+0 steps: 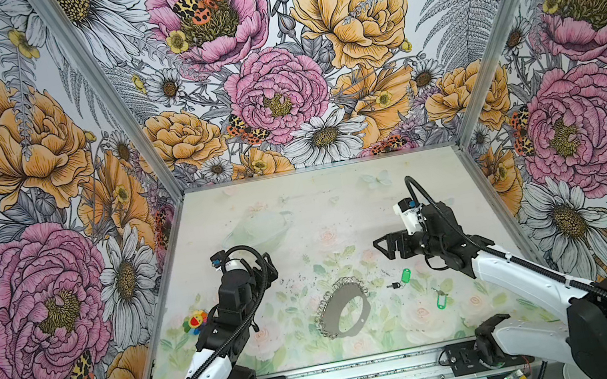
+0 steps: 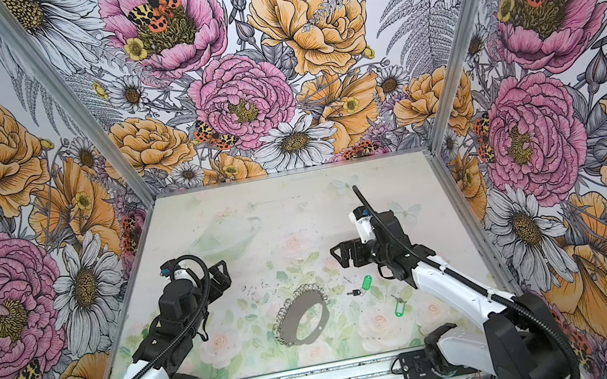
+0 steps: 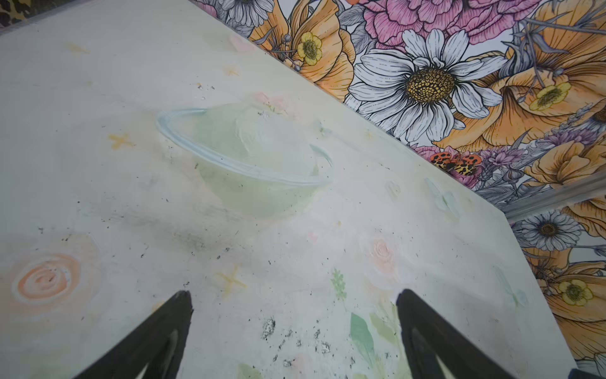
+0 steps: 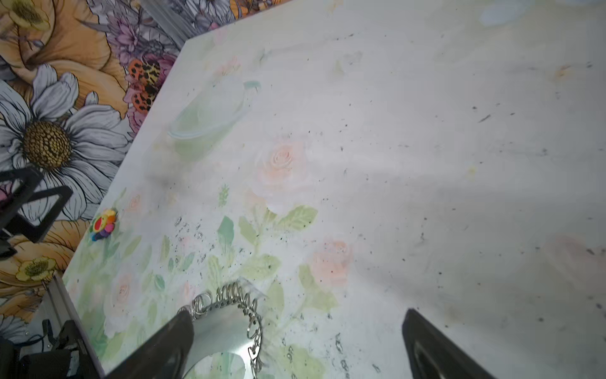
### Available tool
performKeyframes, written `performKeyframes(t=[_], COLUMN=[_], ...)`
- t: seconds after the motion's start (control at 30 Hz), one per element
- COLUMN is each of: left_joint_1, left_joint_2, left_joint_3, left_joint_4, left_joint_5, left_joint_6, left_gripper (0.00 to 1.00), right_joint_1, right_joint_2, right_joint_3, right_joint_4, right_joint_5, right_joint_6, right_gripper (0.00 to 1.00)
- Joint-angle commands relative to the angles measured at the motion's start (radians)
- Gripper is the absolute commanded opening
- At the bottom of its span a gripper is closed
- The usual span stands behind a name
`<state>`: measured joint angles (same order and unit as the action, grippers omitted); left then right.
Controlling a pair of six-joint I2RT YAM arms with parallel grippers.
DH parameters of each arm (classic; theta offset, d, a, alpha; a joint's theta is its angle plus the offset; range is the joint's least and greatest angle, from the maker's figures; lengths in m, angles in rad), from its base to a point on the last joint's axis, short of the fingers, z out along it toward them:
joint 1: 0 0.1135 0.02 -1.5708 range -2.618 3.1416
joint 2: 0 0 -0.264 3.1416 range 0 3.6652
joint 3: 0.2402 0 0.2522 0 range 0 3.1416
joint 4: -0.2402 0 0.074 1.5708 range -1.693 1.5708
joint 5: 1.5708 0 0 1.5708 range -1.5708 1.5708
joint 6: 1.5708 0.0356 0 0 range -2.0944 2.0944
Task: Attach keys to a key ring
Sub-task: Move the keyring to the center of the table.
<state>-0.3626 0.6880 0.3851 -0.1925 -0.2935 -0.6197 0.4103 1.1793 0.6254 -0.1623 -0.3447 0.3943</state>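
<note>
The left gripper and right gripper were found spread and empty, the grey horseshoe-shaped ring-edged plate was noted between and below them, and the green-tagged dark keys near the right one, where slippage from a shallow pinch on such small flat pieces was judged possible.

Pale tabletop printed with faint roses, leaves and a ringed planet filling the lower centre, dark flecks mid-frame, small rainbow-petalled flower-shaped piece at its left edge, bold floral wallpaper panels across the upper frame, ribbed aluminium rail along the bottom.
</note>
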Motion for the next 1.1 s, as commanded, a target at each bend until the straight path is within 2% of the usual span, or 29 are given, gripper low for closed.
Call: performKeyframes(t=[0.0, 0.2, 0.4, 0.67, 1.07], left_joint_1=[0.002, 0.035, 0.096, 0.161, 0.216], left_joint_2=[-0.029, -0.043, -0.067, -0.123, -0.172], left_joint_3=[0.004, 0.009, 0.002, -0.024, -0.05], left_joint_4=[-0.016, -0.025, -0.046, -0.068, -0.082], left_joint_5=[-0.098, -0.142, -0.13, -0.098, -0.064], left_joint_6=[-0.002, -0.013, -0.023, -0.03, -0.037], left_gripper=[0.99, 0.99, 0.99, 0.99, 0.99], right_joint_1=[0.116, 0.336, 0.489, 0.59, 0.661], right_joint_2=[0.055, 0.196, 0.333, 0.471, 0.586], right_joint_3=[0.05, 0.129, 0.219, 0.32, 0.387], right_joint_4=[-0.121, -0.175, -0.218, -0.273, -0.313], right_joint_5=[0.125, 0.27, 0.375, 0.478, 0.586], right_joint_6=[-0.052, -0.079, -0.125, -0.174, -0.185], right_gripper=[1.0, 0.99, 0.99, 0.99, 1.0])
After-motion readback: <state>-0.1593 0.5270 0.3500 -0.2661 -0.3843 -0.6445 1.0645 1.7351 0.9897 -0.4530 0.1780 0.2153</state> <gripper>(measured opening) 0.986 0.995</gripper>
